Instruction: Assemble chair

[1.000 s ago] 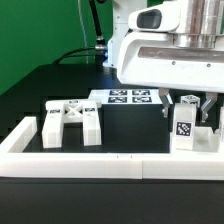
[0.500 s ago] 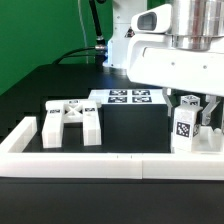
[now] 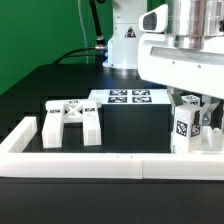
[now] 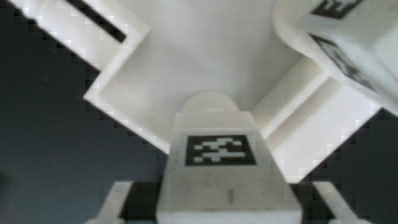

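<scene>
1. My gripper point(image 3: 189, 115) hangs low over the table point(image 3: 135, 125) at the exterior view's right, fingers either side of a leg point(image 3: 183, 128).
2. The leg is a white block, standing, slightly tilted, tag facing the exterior camera. It sits just behind the near wall point(image 3: 100, 158), close to the wall's right corner.
3. In the wrist view the leg point(image 4: 217, 150) lies between my fingers point(image 4: 125, 200), tag toward the lens, with a white piece point(image 4: 178, 60) angled beneath it.
4. Dark finger pads touch both sides of the leg there. The gripper point(image 4: 217, 205) is pressing on it, not merely spread around it.
5. The cross-braced frame point(image 3: 70, 120) is at the exterior view's left, resting on the table just inside the wall, well apart from the leg.
6. The marker board point(image 3: 125, 97) lies flat farther back, between frame and leg.
</scene>
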Controlling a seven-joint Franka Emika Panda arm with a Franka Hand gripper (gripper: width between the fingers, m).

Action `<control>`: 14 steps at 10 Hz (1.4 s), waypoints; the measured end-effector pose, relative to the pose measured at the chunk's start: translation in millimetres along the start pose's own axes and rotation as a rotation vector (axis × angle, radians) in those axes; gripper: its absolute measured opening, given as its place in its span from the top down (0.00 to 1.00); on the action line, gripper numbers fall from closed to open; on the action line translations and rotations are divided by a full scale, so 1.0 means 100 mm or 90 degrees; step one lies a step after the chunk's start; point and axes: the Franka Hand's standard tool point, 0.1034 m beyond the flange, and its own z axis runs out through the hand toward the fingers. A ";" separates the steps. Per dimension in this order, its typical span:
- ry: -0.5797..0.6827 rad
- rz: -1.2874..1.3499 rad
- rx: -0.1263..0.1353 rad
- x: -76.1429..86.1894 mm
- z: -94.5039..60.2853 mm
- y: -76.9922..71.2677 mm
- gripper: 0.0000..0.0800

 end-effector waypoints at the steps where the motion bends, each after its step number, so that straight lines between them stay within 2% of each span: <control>1: 0.000 -0.008 0.000 0.00 0.00 0.00 0.63; 2: 0.000 -0.015 0.000 0.00 0.00 0.00 0.38; 3: 0.000 -0.060 0.001 0.00 -0.01 0.00 0.38; 4: 0.000 -0.076 0.002 -0.01 -0.01 -0.01 0.23; 6: 0.001 -0.193 0.003 -0.03 -0.02 -0.03 0.19; 10: 0.006 -0.441 0.002 -0.01 -0.02 -0.02 0.19; 14: 0.008 -0.601 -0.002 0.02 -0.02 -0.01 0.19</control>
